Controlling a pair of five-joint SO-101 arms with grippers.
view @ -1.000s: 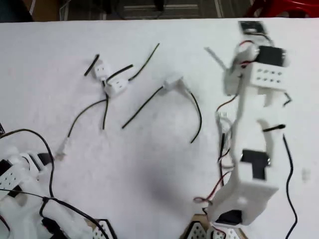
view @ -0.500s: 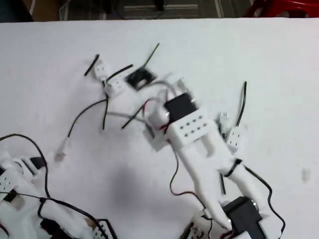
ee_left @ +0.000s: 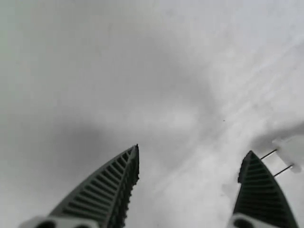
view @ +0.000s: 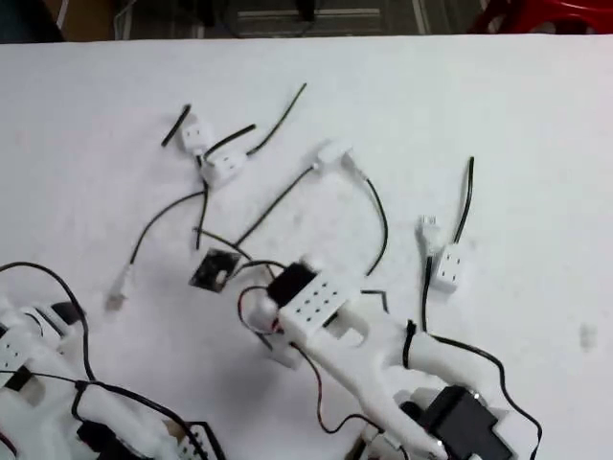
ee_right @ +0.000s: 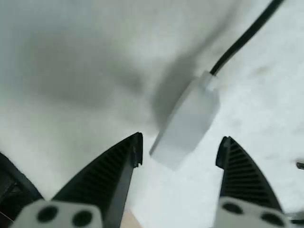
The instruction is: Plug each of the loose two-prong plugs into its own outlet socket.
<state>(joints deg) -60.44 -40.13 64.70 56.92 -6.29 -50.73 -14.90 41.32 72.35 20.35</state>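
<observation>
While looking down over the white table [view: 86,86], find the right arm [view: 321,302] lying low across the near part. Use that arm as the marker for all else.

Up close at its tip, see the right gripper [ee_right: 181,137] with its dark ribbed fingers [ee_right: 111,175] spread wide, gripping nothing. Right between those fingers, spot a white block [ee_right: 187,121] flat on the table, with a black cord [ee_right: 247,35] running out of one end. Cannot tell whether plug or socket.

Beyond the right arm, toward the far edge, find a joined white piece [view: 333,153] with black cords leaving two sides. Farther out past the arm's tip, notice two small white pieces [view: 225,165] close together, with short cords sticking out. Just beside the right arm, on the side away from its tip, find an outlet socket [view: 448,266] and a loose two-prong plug [view: 428,228] near it, not pushed in. Out past the arm's tip, well apart, spot a small plug [view: 117,287] at the end of a thin cord.

Well apart from the right arm, at the near corner, see the left arm [view: 38,383]. Look at the left gripper [ee_left: 191,151]: wide open too, holding nothing. Just outside one finger, catch a pronged plug [ee_left: 290,151] with two thin prongs showing.
</observation>
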